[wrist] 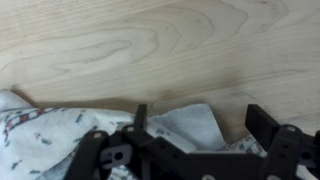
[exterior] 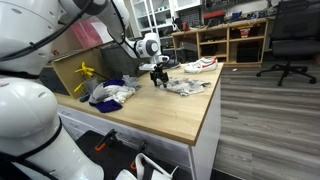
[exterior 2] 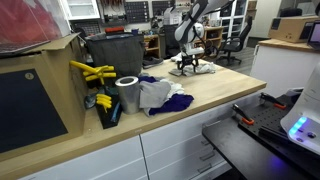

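One hand (wrist: pixel 200 115) over cloth (exterior: pixel 190 86), yellow tools (exterior: pixel 86 72) beside box (exterior: pixel 65 78)

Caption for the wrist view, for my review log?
Open gripper poised over a patterned white cloth on a wooden table.

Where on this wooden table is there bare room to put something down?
Widest free patch: bare table between the cloths and the near edge. A smaller gap separates the cloth pile from the patterned cloth under the gripper. Crowded around the yellow tools and roll.
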